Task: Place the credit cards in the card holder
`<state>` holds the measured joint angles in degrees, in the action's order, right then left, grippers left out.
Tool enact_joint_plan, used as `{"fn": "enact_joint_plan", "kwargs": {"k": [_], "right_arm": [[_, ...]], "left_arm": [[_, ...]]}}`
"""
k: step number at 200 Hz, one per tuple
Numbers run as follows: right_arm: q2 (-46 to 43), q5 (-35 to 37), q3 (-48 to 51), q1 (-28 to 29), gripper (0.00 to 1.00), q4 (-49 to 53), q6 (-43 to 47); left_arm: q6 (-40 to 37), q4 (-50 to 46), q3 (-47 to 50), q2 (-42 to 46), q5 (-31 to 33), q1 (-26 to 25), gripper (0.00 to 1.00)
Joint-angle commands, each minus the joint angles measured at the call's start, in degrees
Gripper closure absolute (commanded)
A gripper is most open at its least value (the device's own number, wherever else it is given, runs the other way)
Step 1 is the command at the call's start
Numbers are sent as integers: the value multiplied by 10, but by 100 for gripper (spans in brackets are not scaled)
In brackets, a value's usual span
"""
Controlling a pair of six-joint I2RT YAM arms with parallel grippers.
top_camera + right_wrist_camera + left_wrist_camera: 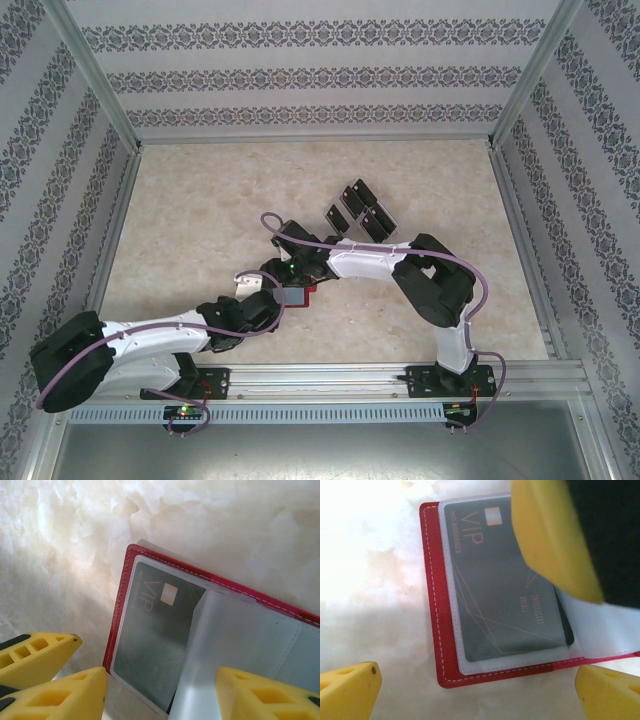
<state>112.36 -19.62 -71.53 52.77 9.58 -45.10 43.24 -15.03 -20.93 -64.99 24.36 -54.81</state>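
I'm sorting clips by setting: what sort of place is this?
Probably a purpose-built robot test booth, not a real room: patterned panels in an aluminium frame wall in a marble-look tabletop, and the left arm and right arm are bolted to a rail at its near edge.

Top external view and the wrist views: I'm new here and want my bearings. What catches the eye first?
The open red card holder lies at the middle of the table, a dark VIP card already in its clear pocket. Yellow fingertips crowd around it. Farther back lie the loose black credit cards.
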Motion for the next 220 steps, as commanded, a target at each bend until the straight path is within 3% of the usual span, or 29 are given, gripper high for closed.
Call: {"fn": "enact_joint_plan", "kwargs": {"k": [1,70,128,176,220], "right_arm": [[10,-9,-7,6,41,-10,-6],[-1,-9,-13,6,41,-9,-9],[-69,9,-26,-20,39,4,-9],[-112,31,24,-42,38,8,-12],[-91,35,67,-44,38,-5,-21]], "left_arm": [[22,-6,-11,3,40,-10,0],[41,-10,-16,7,69,-10,0],[53,-15,-9,7,78,-10,0],[58,-18,-7,3,85,-10,0],[52,-16,-11,6,84,-10,0]]}}
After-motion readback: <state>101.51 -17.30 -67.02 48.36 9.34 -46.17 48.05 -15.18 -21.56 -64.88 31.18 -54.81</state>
